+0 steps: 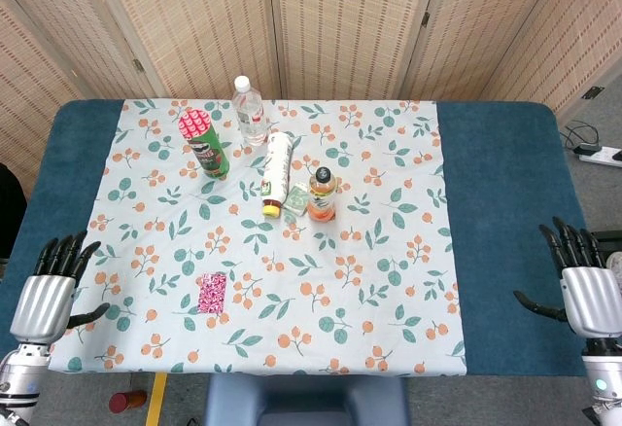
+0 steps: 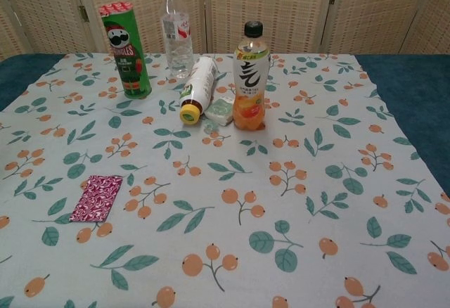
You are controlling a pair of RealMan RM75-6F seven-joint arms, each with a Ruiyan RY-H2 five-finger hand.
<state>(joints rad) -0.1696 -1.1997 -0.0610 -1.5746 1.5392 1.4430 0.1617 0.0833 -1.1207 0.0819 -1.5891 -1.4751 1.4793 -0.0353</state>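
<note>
My left hand (image 1: pixel 44 295) hung open and empty at the counter (image 1: pixel 501 202) edge, nearer than my equally open right hand (image 1: pixel 588 290) to the pink packet (image 1: pixel 212 292), which lay flat just inboard, long axis pointing away.

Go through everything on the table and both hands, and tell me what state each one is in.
Green crisps can: upright, lid on.
Clear water bottle: upright, capped.
White yellow-capped bottle: lying down.
Orange juice bottle: upright, capped.
Pink patterned packet: lying flat.
Left hand: open, holding nothing.
Right hand: open, holding nothing.
</note>
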